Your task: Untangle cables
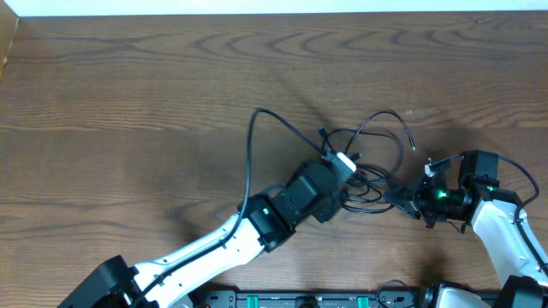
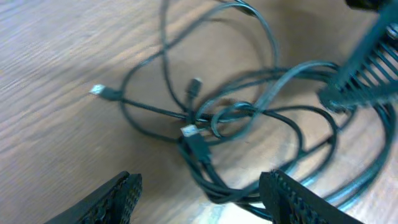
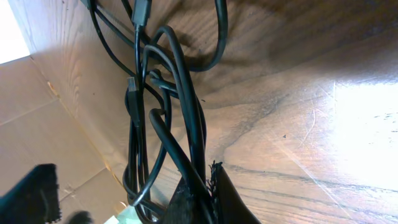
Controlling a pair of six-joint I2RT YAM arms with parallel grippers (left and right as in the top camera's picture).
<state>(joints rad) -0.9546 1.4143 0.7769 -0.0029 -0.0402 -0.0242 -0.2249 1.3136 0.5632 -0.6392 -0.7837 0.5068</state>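
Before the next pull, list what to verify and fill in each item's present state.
1. Right gripper shut on the black cables: ok.
2. Left gripper open, clamping nothing: ok.
3. Cable loops separated: not ok, they cross in a knot.
4. Loose plug lying free on the table: ok.
5. Which strand the right gripper holds: cannot tell.

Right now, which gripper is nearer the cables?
Right. The right gripper is shut on the black cables at the tangle's right edge; the left gripper hangs open above its left side, gripping nothing.
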